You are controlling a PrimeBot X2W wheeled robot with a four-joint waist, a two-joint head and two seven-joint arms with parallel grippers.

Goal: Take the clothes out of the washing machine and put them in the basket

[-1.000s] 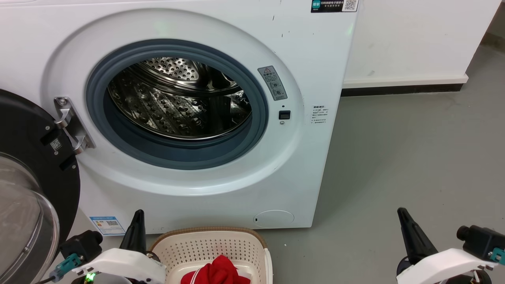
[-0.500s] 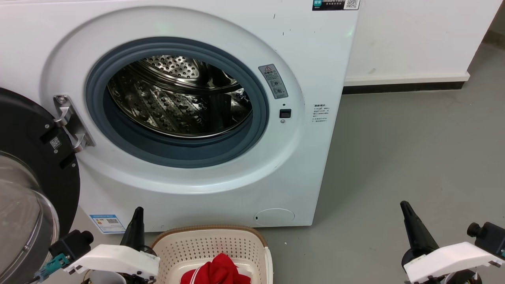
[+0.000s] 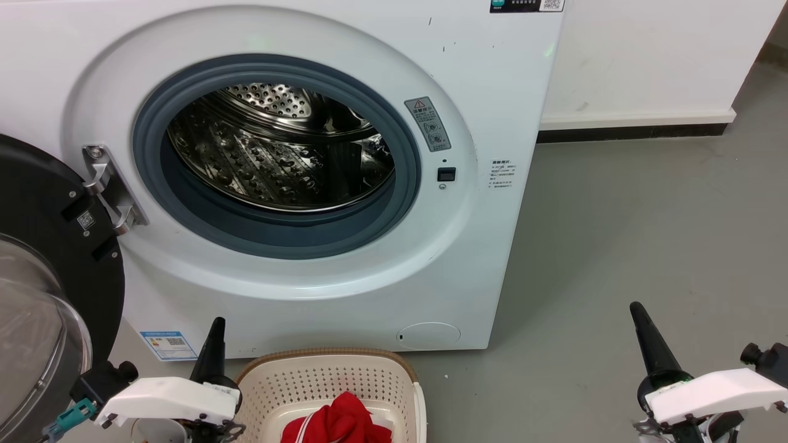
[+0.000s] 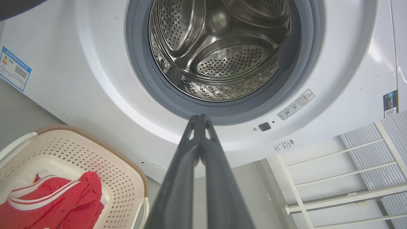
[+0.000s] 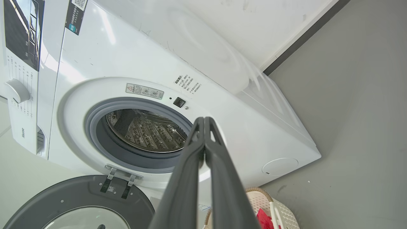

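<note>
Nearest, at the lower left of the head view, the left gripper (image 3: 217,323) points up toward the machine, its jaws clenched with nothing between them. At the lower right the right gripper (image 3: 635,306) points the same way over the grey floor (image 3: 646,234), well apart from everything else, its jaws likewise pressed together. Each wrist view shows the two fingertips meeting.

Just right of the left gripper the basket (image 3: 326,355) sits on the floor, close before the foot of the machine. Its rounded far end faces the machine. Its near part is cut off by the bottom edge of the head view, so its long axis cannot be told. Inside lie the clothes (image 3: 338,421), a red bunched heap with white stripe trim in the left wrist view. They are so crumpled that no long axis or lettering can be made out, and the lower part is cut off.

Beyond stands the washing machine (image 3: 480,92), its round opening facing the robot. The door (image 3: 37,203) hangs swung wide to the left on a metal hinge (image 3: 108,184), its glass bulge cut off by the left edge. Within the grey gasket (image 3: 283,237) the steel drum (image 3: 277,160) shows perforated metal and raised ribs. Its lowest front part is hidden behind the gasket lip.

Farthest, right of the machine, a white wall (image 3: 646,55) meets the floor along a dark skirting (image 3: 634,131)
</note>
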